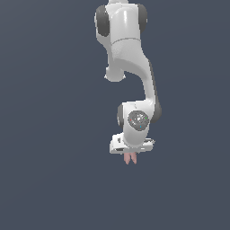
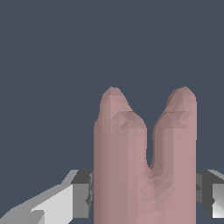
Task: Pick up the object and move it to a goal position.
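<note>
The object (image 1: pixel 130 157) is a small pale pink item with two narrow lobes side by side. In the exterior view it pokes out just below the white gripper (image 1: pixel 130 154) at the end of the arm. In the wrist view the object (image 2: pixel 144 166) fills the middle, its two lobes pointing away from the camera. The grey fingertips (image 2: pixel 82 192) press against it from both sides, so the gripper is shut on it. The fingers are hidden behind the hand in the exterior view.
The white Panda arm (image 1: pixel 130 58) hangs down from the top of the exterior view. Around it is only a uniform dark grey-blue background (image 1: pixel 45 134). No other object and no goal marker show.
</note>
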You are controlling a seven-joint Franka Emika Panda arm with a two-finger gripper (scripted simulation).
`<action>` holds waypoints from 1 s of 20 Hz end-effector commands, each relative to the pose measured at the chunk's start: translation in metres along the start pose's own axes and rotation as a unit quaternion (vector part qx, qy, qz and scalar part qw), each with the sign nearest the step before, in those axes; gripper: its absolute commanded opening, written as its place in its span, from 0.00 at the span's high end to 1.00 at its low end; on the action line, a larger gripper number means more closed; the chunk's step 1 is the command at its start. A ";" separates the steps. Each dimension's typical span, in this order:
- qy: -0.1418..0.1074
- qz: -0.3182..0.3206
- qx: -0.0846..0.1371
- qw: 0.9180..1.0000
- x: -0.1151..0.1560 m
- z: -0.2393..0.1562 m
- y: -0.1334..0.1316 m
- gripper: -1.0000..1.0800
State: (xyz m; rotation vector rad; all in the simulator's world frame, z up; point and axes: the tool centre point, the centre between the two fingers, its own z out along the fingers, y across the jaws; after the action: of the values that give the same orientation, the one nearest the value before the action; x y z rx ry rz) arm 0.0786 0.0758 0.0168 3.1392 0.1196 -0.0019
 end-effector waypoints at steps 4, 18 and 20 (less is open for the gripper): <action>0.001 0.000 0.000 1.000 0.001 0.000 0.000 1.00; 0.001 0.000 0.000 1.000 -0.006 -0.007 0.005 1.00; 0.001 0.000 0.000 1.000 -0.010 -0.010 0.009 1.00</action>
State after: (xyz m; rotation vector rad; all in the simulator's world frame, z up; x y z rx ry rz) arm 0.0717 0.0692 0.0242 3.1394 0.1202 -0.0009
